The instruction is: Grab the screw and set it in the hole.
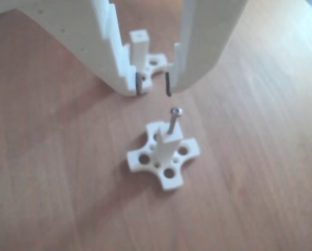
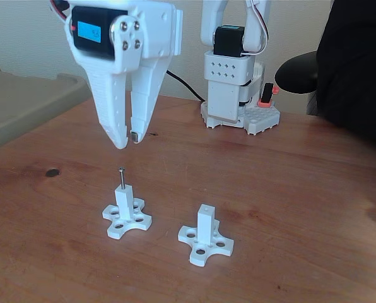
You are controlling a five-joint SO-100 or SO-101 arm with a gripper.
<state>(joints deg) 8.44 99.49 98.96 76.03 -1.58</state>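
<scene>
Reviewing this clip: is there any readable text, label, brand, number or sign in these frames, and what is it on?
No text can be read.
Blue label on the gripper's servo: light marks, too blurred to read.
Posts, the screw, the wooden table and the arm base: no lettering visible in either view.
</scene>
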